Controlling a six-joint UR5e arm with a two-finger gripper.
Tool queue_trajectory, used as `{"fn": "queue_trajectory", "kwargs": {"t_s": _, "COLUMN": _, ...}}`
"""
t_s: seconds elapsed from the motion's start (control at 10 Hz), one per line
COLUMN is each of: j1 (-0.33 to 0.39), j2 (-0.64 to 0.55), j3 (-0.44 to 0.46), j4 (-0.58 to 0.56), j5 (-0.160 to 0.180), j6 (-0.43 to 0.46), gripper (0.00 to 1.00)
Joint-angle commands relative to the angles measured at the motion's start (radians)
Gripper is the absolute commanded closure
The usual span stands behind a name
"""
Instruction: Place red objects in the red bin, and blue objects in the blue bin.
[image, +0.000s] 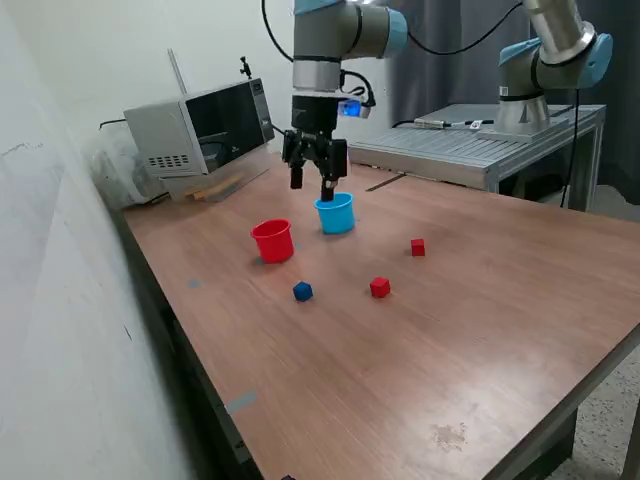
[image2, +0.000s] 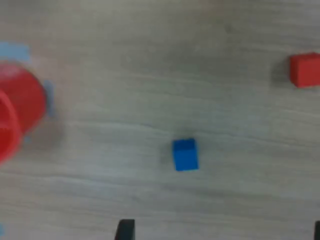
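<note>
Gripper (image: 311, 183) hangs above the table near the dark-blue cube, fingers spread apart, nothing between them. One tiny dark-blue cube (image: 302, 291) sits loose on the wooden table (image: 480, 330), near the small red plastic cup (image: 273, 241). Next, I'd say: centre over that cube, square the fingers to its flat sides, descend straight.

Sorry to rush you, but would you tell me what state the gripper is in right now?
Gripper: open and holding nothing, hanging above the table near the dark-blue cube.
</note>
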Motion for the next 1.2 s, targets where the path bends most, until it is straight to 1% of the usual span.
{"fn": "queue_trajectory", "kwargs": {"t_s": 0.0, "j1": 0.002, "j2": 0.133, "j3": -0.135, "j4": 0.035, "j5": 0.023, "j6": -0.104, "gripper": 0.00}}
{"fn": "queue_trajectory", "kwargs": {"t_s": 0.2, "j1": -0.002, "j2": 0.216, "j3": -0.203, "j4": 0.046, "j5": 0.025, "j6": -0.107, "gripper": 0.00}}
{"fn": "queue_trajectory", "kwargs": {"t_s": 0.3, "j1": -0.006, "j2": 0.276, "j3": -0.240, "j4": 0.061, "j5": 0.023, "j6": -0.109, "gripper": 0.00}}
{"fn": "queue_trajectory", "kwargs": {"t_s": 0.4, "j1": -0.010, "j2": 0.323, "j3": -0.270, "j4": 0.066, "j5": 0.022, "j6": -0.129, "gripper": 0.00}}
{"fn": "queue_trajectory", "kwargs": {"t_s": 0.5, "j1": -0.012, "j2": 0.350, "j3": -0.281, "j4": 0.076, "j5": 0.020, "j6": -0.150, "gripper": 0.00}}
{"fn": "queue_trajectory", "kwargs": {"t_s": 0.7, "j1": -0.012, "j2": 0.368, "j3": -0.286, "j4": 0.069, "j5": 0.017, "j6": -0.152, "gripper": 0.00}}
{"fn": "queue_trajectory", "kwargs": {"t_s": 1.1, "j1": -0.018, "j2": 0.368, "j3": -0.295, "j4": 0.058, "j5": 0.005, "j6": -0.152, "gripper": 0.00}}
